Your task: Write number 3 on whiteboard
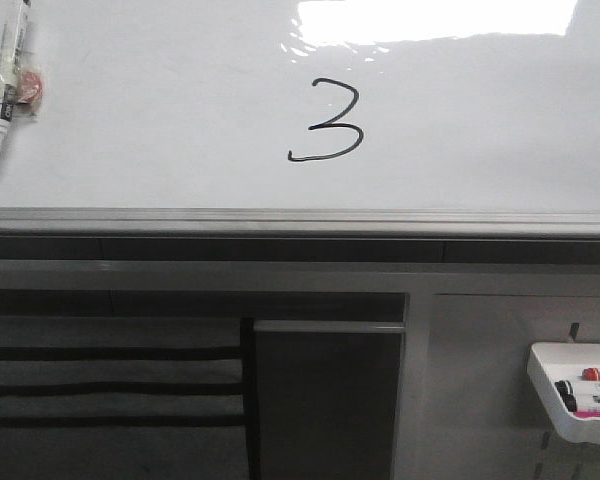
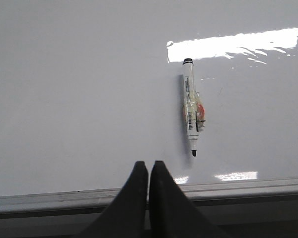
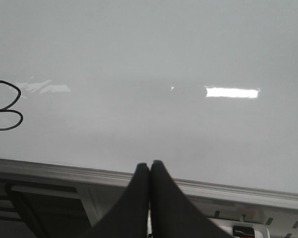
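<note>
A black hand-drawn number 3 [image 1: 327,122] stands in the middle of the glossy whiteboard [image 1: 160,120]; part of it also shows at the edge of the right wrist view [image 3: 7,106]. A white marker with a black tip [image 1: 7,75] lies uncapped on the board at the far left, and it also shows in the left wrist view [image 2: 192,113]. My left gripper [image 2: 149,163] is shut and empty, over the board's near rim, apart from the marker. My right gripper [image 3: 150,163] is shut and empty at the near rim, right of the 3. Neither gripper shows in the front view.
The board's grey metal rim [image 1: 300,222] runs across the front. Below it at the right hangs a small white tray [image 1: 555,395] holding red and pink markers. A dark panel [image 1: 325,400] and striped slats [image 1: 110,385] lie under the board.
</note>
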You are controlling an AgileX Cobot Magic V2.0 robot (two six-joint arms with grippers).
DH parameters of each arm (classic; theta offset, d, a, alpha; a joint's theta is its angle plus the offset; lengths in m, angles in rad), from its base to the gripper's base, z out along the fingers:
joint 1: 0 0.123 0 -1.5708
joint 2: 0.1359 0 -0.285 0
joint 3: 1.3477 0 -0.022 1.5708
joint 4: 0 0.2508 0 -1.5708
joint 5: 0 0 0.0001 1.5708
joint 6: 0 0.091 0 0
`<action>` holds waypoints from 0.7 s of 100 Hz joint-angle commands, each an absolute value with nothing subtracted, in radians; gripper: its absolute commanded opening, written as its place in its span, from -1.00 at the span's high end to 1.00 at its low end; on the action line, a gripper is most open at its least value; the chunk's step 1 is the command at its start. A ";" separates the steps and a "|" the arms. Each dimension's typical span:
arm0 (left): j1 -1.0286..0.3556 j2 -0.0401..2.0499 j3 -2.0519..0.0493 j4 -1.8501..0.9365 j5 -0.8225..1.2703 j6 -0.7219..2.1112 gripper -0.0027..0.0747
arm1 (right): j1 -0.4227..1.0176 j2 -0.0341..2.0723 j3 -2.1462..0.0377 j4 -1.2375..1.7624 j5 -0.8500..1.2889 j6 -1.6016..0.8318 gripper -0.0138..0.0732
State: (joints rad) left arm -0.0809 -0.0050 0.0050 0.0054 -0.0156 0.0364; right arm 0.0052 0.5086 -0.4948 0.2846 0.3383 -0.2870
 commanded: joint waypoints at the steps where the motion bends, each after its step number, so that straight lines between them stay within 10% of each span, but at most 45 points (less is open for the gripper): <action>1: -0.077 -0.032 0.013 0.006 -0.089 0.025 0.98 | 0.001 0.513 -0.521 0.288 0.262 -0.292 0.84; 70: -0.077 -0.032 0.013 0.006 -0.089 0.025 0.98 | -0.031 -0.020 -0.051 0.294 -0.015 -0.291 0.84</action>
